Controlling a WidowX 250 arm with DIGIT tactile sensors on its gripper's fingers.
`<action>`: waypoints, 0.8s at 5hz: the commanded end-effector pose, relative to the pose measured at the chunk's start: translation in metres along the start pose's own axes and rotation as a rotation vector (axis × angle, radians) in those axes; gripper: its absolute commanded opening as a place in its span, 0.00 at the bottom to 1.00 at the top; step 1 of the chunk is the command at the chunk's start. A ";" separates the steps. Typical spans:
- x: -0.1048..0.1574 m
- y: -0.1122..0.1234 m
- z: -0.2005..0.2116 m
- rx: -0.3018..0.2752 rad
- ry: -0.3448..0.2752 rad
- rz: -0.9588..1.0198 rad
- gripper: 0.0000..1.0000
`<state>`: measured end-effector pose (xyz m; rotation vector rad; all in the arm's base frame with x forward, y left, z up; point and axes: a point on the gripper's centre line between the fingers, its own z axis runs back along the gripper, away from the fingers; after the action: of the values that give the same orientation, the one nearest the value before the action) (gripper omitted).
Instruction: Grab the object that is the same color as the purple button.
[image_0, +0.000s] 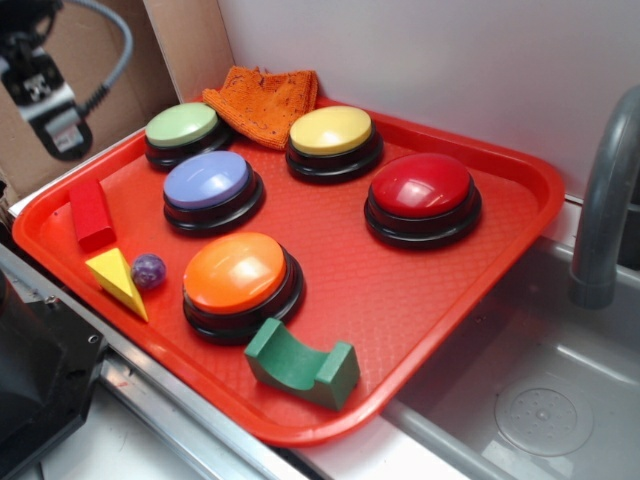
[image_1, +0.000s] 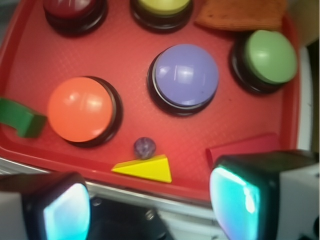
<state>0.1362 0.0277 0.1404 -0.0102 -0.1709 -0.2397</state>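
Note:
The object, a small glossy purple ball, rests on the red tray near its front-left edge. It touches the yellow wedge and sits beside the orange button. The purple button stands further in on the tray. My gripper is open and holds nothing. It hovers high above the tray's near edge, short of the ball. In the exterior view only part of my arm shows, at the top left.
A red block lies left of the wedge. Green, yellow and red buttons, an orange cloth and a green arch block share the tray. A sink and faucet are at the right.

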 end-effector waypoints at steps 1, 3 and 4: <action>0.015 0.007 -0.039 -0.067 -0.077 -0.140 1.00; 0.012 0.003 -0.076 -0.069 -0.019 -0.158 1.00; 0.008 0.001 -0.088 -0.078 0.007 -0.155 1.00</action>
<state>0.1526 0.0256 0.0513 -0.0842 -0.1414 -0.3935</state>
